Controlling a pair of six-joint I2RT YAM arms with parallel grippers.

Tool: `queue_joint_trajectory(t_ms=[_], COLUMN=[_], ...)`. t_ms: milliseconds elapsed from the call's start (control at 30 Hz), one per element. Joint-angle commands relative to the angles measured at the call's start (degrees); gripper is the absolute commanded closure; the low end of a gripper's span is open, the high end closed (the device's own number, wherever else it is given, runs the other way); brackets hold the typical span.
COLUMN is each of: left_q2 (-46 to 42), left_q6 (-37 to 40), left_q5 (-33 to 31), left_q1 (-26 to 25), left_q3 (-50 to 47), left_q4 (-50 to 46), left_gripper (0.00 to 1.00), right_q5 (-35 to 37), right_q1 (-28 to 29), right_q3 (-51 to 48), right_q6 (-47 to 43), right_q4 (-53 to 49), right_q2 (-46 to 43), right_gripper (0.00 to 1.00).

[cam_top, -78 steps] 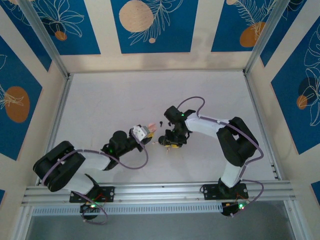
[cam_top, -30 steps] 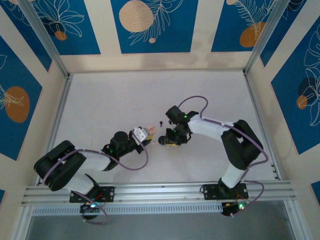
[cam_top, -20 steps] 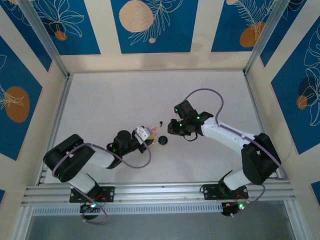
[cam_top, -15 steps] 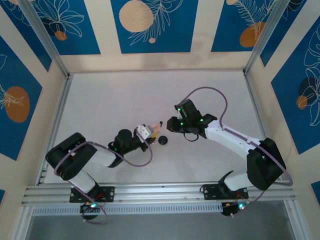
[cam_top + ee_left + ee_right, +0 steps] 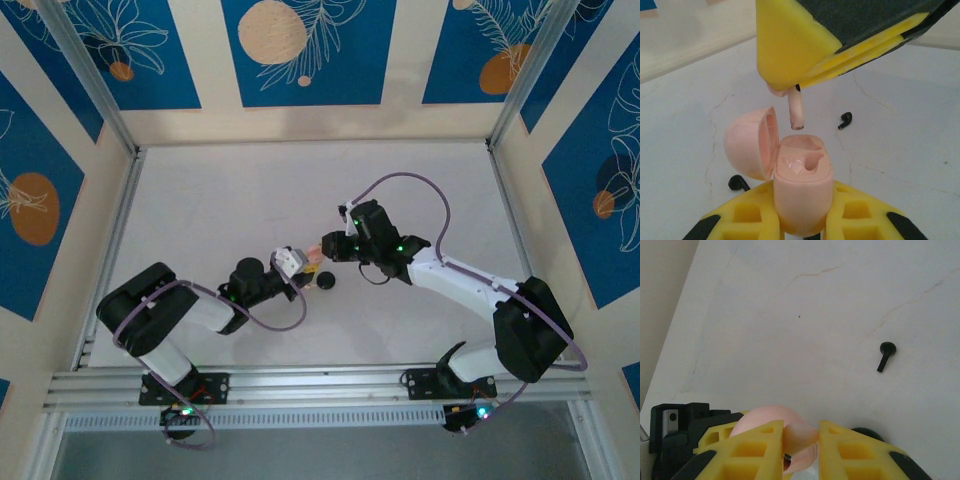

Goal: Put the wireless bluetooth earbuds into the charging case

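Observation:
My left gripper [image 5: 802, 212] is shut on the pale pink charging case [image 5: 801, 172], held upright with its lid [image 5: 750, 142] swung open to the left. One socket holds a glossy pink shape and the other is hollow. Right above the opening hangs a pale pink earbud [image 5: 796, 111], stem down, with my right gripper [image 5: 801, 434] shut on it [image 5: 802, 434]. From above, the two grippers meet at mid-table, left [image 5: 297, 264] and right [image 5: 326, 247]. Two black earbuds lie on the table, one beyond the case [image 5: 844, 120] and one beside the left finger [image 5: 738, 183].
A round black case [image 5: 325, 283] sits shut on the table just right of the left gripper, its edge also behind my right finger [image 5: 866, 433]. A black earbud [image 5: 885, 355] lies ahead of the right gripper. White cracked tabletop stretches around, walled by aluminium rails [image 5: 112, 250].
The right gripper rose from beside the black case and swung forward with the pink earbud to just above the open pink case. The left gripper edged slightly right.

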Motion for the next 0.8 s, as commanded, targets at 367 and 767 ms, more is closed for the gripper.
queue_joint_trajectory(t_ms=[367,767], left_q2=[-0.8,-1.2], left_q6=[-2.4,-2.5], left_q5=[0.4,-0.3], left_q1=[-0.7,-0.7], left_q3=[0.7,0.5], left_q4=[5.2,6.5], left_gripper=[0.89,0.89], right_q5=[-1.1,-1.9], right_q1=[1.3,2.4], right_q3=[-1.1,-1.3], right_q6=[-1.5,-2.7], right_q4=[1.5,-0.1], right_q2=[-1.5,-1.7], right_gripper=[0.79,0.79])
